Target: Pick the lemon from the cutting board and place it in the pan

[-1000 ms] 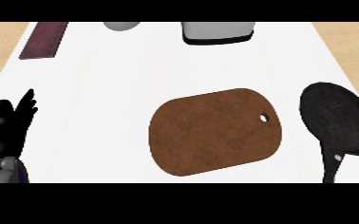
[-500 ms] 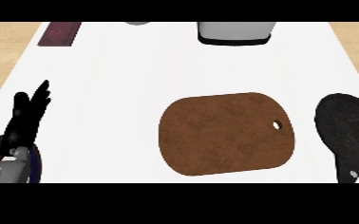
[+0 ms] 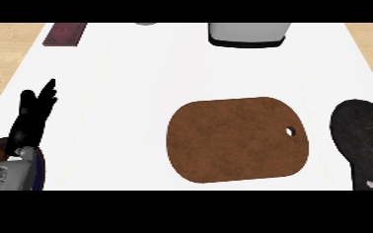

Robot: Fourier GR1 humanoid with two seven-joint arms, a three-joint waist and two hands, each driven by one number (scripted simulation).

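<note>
- Lemon: we cannot find it anywhere in the head view, so we cannot tell where it lies or which way its long axis runs.
- We see the brown cutting board (image 3: 237, 139) flat on the white counter (image 3: 146, 79), toward four o'clock from the counter's middle. Its long axis runs roughly nine to three o'clock, and its small hanging hole sits at its three o'clock end, pointing at the pan.
- We see the dark pan (image 3: 355, 138) just beside the board at three o'clock, cut off by the view's right edge; a narrow strip of counter lies between them.
- Our left hand (image 3: 30, 119) shows at about eight o'clock near the left edge, resting with its fingers straight, close together and pointing toward twelve, holding nothing.
- Our right hand does not show.
- At twelve o'clock we see a grey container with a dark base (image 3: 246, 33) at the far edge, and at eleven o'clock a dark red flat block (image 3: 65, 33).
</note>
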